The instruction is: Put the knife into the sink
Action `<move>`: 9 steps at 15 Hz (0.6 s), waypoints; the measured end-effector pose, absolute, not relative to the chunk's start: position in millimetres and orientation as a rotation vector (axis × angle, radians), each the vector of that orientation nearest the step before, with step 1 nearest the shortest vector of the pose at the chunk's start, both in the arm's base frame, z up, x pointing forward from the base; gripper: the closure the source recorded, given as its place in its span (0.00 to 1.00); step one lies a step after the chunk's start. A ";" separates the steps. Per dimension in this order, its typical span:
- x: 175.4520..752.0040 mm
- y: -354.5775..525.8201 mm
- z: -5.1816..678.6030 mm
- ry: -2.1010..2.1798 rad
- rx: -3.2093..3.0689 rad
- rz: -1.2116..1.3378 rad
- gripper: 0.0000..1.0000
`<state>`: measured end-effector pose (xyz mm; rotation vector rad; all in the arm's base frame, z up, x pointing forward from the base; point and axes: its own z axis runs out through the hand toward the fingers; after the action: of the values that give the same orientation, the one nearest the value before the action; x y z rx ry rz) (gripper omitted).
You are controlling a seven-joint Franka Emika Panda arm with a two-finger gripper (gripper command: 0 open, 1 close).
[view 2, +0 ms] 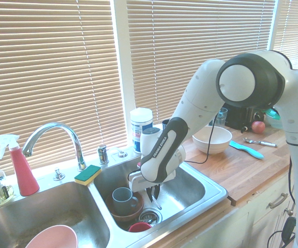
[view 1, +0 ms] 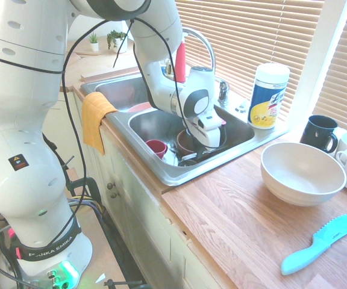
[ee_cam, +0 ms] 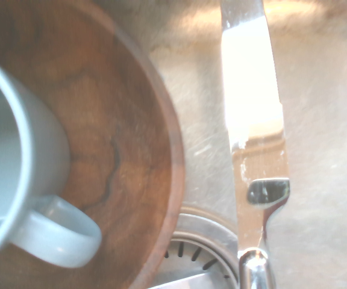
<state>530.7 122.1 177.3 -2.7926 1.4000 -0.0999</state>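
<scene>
The wrist view shows the knife (ee_cam: 253,114) clamped in the gripper (view 2: 152,195).

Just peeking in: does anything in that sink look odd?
A blue mug sits inside a brown wooden bowl in the sink, and the robot's fingers dangle a knife beside it.
</scene>
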 end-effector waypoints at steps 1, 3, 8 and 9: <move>529.7 124.3 170.8 1.403 -2.793 -0.092 1.00; 531.8 128.7 165.8 1.402 -2.794 -0.087 1.00; 534.1 128.1 155.9 1.428 -2.786 -0.073 0.00; 535.4 128.2 155.1 1.434 -2.781 -0.071 0.00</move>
<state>535.4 128.2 155.1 -2.7810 1.4338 -0.0715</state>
